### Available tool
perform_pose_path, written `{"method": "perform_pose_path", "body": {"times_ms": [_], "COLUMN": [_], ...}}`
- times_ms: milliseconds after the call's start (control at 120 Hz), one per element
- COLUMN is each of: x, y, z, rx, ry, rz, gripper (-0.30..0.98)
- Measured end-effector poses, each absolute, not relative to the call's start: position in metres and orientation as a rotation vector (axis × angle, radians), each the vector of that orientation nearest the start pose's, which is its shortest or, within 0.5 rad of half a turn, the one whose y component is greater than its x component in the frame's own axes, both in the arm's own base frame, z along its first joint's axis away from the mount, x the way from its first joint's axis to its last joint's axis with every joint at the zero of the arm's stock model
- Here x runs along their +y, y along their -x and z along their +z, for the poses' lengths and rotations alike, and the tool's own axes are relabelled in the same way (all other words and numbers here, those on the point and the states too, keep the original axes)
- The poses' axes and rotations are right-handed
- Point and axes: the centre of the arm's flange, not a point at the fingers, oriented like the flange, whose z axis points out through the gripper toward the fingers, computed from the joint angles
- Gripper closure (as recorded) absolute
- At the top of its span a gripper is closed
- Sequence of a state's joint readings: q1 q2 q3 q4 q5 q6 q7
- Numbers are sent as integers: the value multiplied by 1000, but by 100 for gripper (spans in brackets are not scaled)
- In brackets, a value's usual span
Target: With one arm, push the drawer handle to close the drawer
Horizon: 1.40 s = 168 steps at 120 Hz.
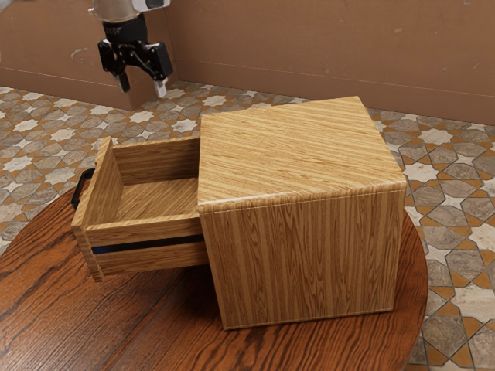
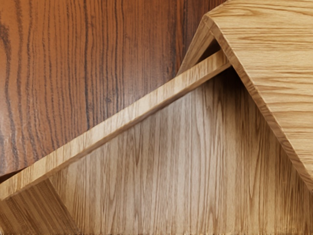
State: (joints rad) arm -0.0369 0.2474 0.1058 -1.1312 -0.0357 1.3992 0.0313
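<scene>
Drawer (image 1: 155, 256), count 1: open, sticking out at 9 o'clock from 1 wooden cabinet (image 1: 302, 154), exterior view. Its 1 black handle (image 1: 77, 192) is on the outer face of the drawer front, 9 o'clock side. Cabinet sits on 1 round table (image 1: 139, 332); tiled floor (image 1: 456, 232) around it. 1 hand (image 1: 142, 86), raised at 12 o'clock from the drawer in that view, clear of the handle. Its 2 fingers (image 1: 161, 86) are spread, gap between them. Wrist view: 1 drawer side wall (image 2: 117, 120) meets the cabinet; drawer bottom (image 2: 171, 161) beside it.
</scene>
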Motion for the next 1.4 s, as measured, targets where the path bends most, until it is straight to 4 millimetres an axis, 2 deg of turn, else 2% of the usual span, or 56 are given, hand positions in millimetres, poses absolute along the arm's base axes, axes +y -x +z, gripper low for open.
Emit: {"method": "perform_pose_path", "body": {"times_ms": [225, 267, 300, 325, 358, 392, 500, 667, 708, 742, 800, 850, 933, 1008, 1083, 1200, 1258, 1333, 1400], "x": [27, 28, 25, 21, 16, 12, 8, 21, 23, 24, 17, 11, 7, 26, 53, 96, 104, 111, 125], "y": [-605, -591, -568, -552, -537, -527, -514, -508, -493, -476, -448, -443, -446, -458, -470, -474, -468, -464, -462], "z": [670, 705, 744, 765, 782, 791, 797, 792, 791, 788, 765, 737, 705, 677, 646, 618, 608, 593, 582], "rx": [-26, -25, -13, 2, 24, 42, 65, 92, 121, 140, 199, 295, 465, 548, 632, 774, 870, 993, 1066], "ry": [3154, 3154, 3152, 3152, 3152, 3154, 3154, 3150, 3153, 3147, 3123, 3101, 3067, 3055, 3046, 3028, 3004, 2963, 2935], "rz": [-13, -104, -202, -249, -276, -280, -245, -174, -147, -117, -43, 7, 44, 87, 117, 89, 65, 48, 36], "gripper": [0, 0, 0, 0, 0, 0, 0, 0, 0, 0, 0, 0, 0, 0, 0, 3, 11, 27, 39]}}
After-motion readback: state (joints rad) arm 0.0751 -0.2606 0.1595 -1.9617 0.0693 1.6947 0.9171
